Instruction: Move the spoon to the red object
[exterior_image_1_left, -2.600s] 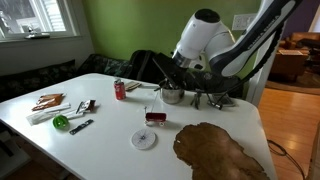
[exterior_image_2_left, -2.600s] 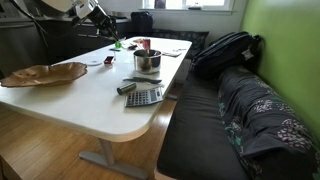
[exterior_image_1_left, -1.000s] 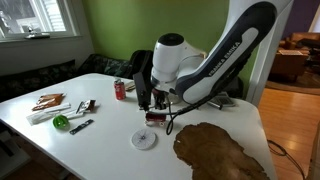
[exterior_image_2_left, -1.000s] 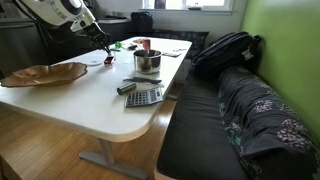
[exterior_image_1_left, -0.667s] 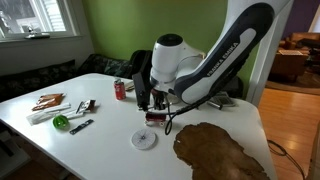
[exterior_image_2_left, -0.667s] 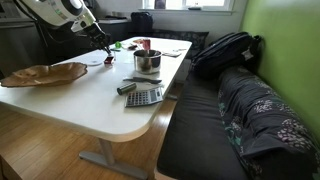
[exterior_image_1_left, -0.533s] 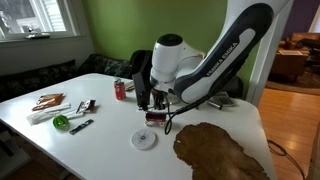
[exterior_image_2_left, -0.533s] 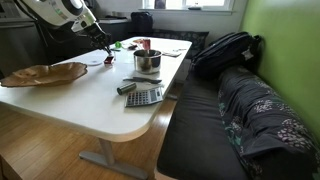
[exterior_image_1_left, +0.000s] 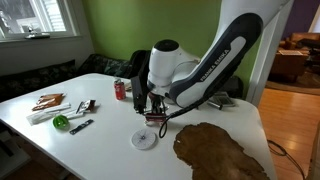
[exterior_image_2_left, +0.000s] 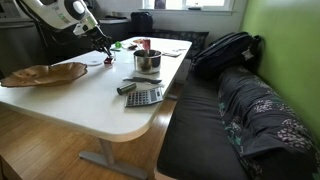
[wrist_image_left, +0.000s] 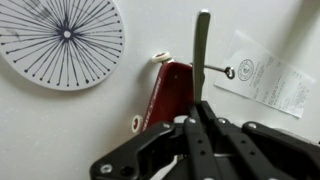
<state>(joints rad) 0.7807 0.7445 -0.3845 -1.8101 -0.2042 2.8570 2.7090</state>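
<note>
Gripper (wrist_image_left: 197, 118) fingers pinched tight on spoon (wrist_image_left: 201, 50) handle; spoon poked forward over red object (wrist_image_left: 168, 95). White patterned disc (wrist_image_left: 65, 40) on one side, paper tag (wrist_image_left: 262, 78) on opposite side. White table (exterior_image_1_left: 100, 145) carried wooden slab (exterior_image_1_left: 220, 150), pot (exterior_image_2_left: 147, 60). Green wall (exterior_image_1_left: 110, 30), window (exterior_image_1_left: 40, 15) behind.

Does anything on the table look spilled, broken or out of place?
Nothing stands out. The gripper holds the spoon by the red object, beside the patterned disc and paper tag; no spill or damage shows.
</note>
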